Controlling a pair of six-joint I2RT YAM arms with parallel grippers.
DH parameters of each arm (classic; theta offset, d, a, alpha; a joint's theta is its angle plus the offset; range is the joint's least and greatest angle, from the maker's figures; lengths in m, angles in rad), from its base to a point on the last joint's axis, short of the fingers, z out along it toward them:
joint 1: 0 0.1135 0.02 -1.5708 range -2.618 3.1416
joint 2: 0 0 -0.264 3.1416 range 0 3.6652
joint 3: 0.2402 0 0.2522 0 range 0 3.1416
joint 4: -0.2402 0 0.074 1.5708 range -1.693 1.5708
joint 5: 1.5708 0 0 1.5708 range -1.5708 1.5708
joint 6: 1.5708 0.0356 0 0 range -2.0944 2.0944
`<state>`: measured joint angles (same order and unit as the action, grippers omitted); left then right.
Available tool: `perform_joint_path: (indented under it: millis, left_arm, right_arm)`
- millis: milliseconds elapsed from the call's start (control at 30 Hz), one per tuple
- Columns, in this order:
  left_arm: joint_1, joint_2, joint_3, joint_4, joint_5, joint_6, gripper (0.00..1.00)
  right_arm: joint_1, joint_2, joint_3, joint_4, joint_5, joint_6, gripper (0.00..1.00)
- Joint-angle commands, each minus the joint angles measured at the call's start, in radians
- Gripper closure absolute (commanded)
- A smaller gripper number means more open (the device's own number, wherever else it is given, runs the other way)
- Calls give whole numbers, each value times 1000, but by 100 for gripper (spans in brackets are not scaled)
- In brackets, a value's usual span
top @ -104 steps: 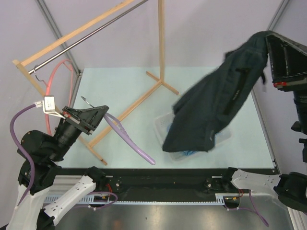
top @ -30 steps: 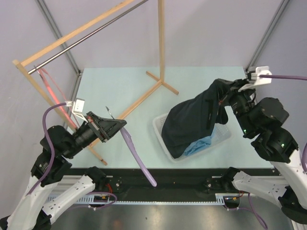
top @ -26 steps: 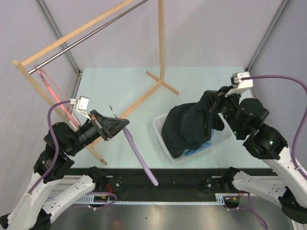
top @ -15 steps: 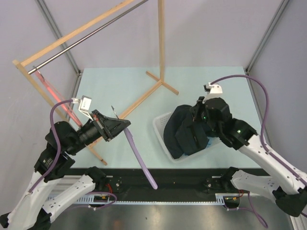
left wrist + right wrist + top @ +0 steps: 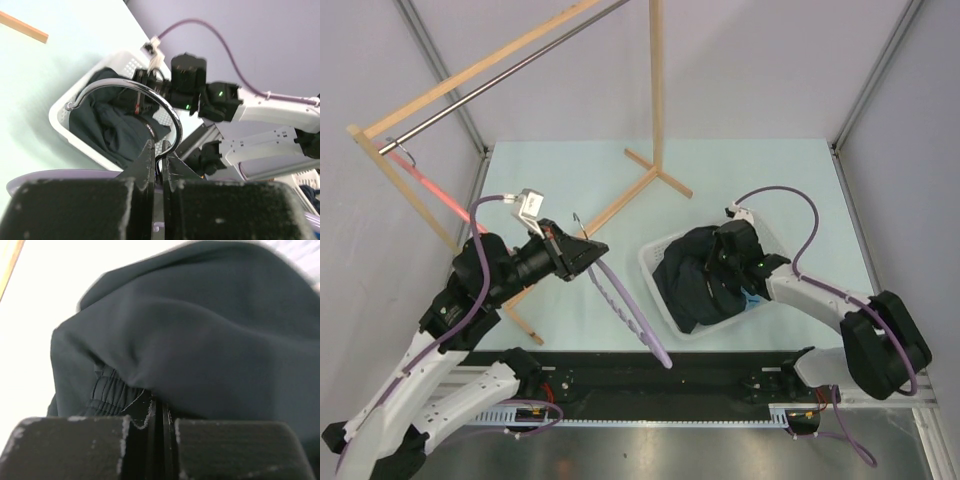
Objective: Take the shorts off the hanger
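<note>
**Dark shorts down in the basket, hanger bare in the left jaws**

The pale green surface (image 5: pixel 760 180) carries a wooden clothes rack (image 5: pixel 657 90) towards its far left; the rack's metal rail (image 5: pixel 510 75) runs up and away, and a red hanger (image 5: pixel 428 188) hangs near the rail's low left end.

The left arm (image 5: pixel 470 300) reaches in from the near left, the right arm (image 5: pixel 820 300) from the near right, bent low over the basket.

The dark shorts (image 5: pixel 695 285) lie bunched inside the white basket (image 5: pixel 653 262), which stands on the near right part of the surface. They fill most of it and mound above its rim. They are well apart from the purple hanger (image 5: pixel 630 310). The right jaws are together, pressed down into the heap. In the right wrist view a fold of the dark cloth (image 5: pixel 200 340) sits pinched at their tips, with the gathered waistband (image 5: pixel 107 390) just to the left.

The purple hanger slants in the air to the left of the basket, with no cloth on it. The left jaws are clamped on the neck of its metal hook (image 5: pixel 150 92), which curls above them in the left wrist view.

A small patch of the light blue shorts (image 5: pixel 752 298) shows at the basket's near right side, under the dark pair.
</note>
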<state>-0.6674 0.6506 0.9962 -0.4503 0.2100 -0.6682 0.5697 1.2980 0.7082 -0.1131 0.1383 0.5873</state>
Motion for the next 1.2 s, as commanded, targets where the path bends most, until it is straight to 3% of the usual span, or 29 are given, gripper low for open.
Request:
perform_joint_path:
  millis: [0, 200, 233, 267, 300, 400, 533, 600, 767, 967, 1167]
  left_arm:
    - [-4, 14, 21, 118, -63, 9, 100]
    - [-4, 61, 99, 67, -63, 48, 99]
    - [-4, 69, 111, 55, -60, 67, 100]
    - [-4, 72, 120, 53, -61, 77, 99]
    - [-4, 73, 125, 55, -64, 87, 99]
    - [-4, 87, 145, 48, -73, 125, 100]
    - [-4, 116, 173, 27, -84, 202, 100]
    - [-4, 138, 189, 1, -98, 229, 99]
    - [-4, 158, 203, 13, -98, 263, 100]
    - [-4, 176, 200, 50, -139, 295, 99]
    - [-4, 239, 229, 44, -199, 351, 100]
  right_arm:
    - [-2, 84, -88, 104, -80, 100, 100]
    - [41, -32, -105, -52, 58, 88, 97]
    - [32, -131, -99, -103, 79, 77, 79]
    - [15, -166, -92, -147, 78, 75, 72]
    - [7, -239, -76, -172, 73, 78, 53]
    - [1, -340, -61, -238, 51, 77, 25]
    - [7, -471, 3, -347, 8, 62, 6]
    - [13, -503, 34, -404, -26, 49, 0]
    - [51, -577, 172, -447, -110, 28, 0]
    - [165, -580, 296, -286, -285, 45, 0]
    - [344, -548, 359, -148, -289, 46, 0]
